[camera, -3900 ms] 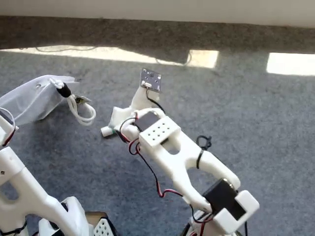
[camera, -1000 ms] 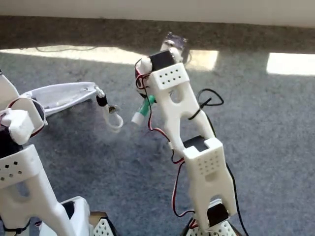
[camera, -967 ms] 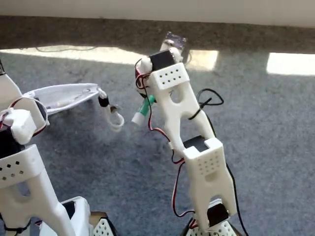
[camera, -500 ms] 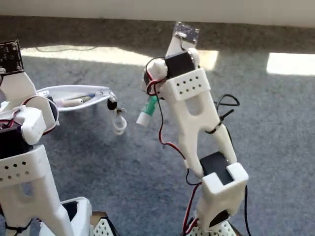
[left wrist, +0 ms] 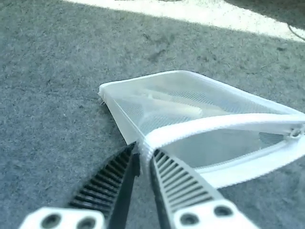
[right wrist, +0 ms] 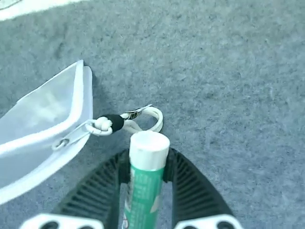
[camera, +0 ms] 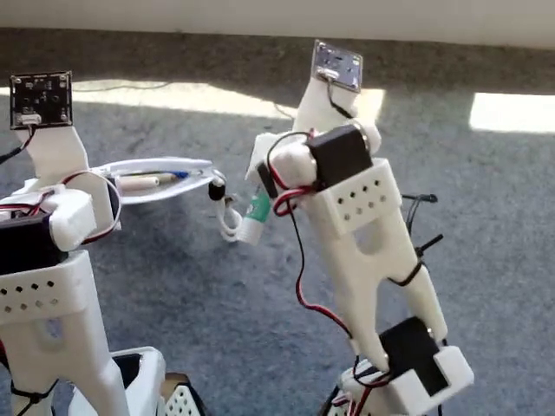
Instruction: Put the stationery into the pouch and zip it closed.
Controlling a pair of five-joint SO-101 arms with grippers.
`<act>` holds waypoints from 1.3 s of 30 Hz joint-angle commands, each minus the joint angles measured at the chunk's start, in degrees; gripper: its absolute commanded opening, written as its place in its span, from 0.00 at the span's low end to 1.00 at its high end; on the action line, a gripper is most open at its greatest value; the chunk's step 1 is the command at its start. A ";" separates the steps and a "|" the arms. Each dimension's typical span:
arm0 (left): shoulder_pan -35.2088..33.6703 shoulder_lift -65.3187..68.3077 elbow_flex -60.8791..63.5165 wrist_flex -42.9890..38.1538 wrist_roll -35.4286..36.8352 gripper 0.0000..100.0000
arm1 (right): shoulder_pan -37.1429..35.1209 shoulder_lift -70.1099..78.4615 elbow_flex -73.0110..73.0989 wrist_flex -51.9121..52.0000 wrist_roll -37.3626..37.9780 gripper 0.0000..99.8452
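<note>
A white mesh pouch lies on the grey carpet, held up at one end, with a pen-like item inside. My left gripper is shut on the pouch's zipper rim. The pouch has a black zipper pull with a white cord loop, which trails from its other end. My right gripper is shut on a green tube with a white cap, held just beside the cord loop. From above, the green tube hangs next to the pouch's end.
Grey carpet lies all around, with sunlit patches at the back. Both arms' white bodies and red and black wires stand in the foreground.
The pouch has been drawn rightward and its mouth turned flatter. My right arm lifted the green tube off the carpet and has carried it back beside the pouch's cord loop.
</note>
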 commanded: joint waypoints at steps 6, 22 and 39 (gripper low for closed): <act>1.63 1.10 -1.80 0.26 -0.44 0.01 | -2.59 -17.45 16.75 -16.75 5.54 0.00; 1.63 1.10 -1.54 0.00 -0.18 0.01 | -6.37 -44.35 60.18 -67.82 5.54 0.00; 1.63 1.10 -1.54 0.00 -0.18 0.01 | -12.53 -46.29 87.16 -122.33 5.63 0.00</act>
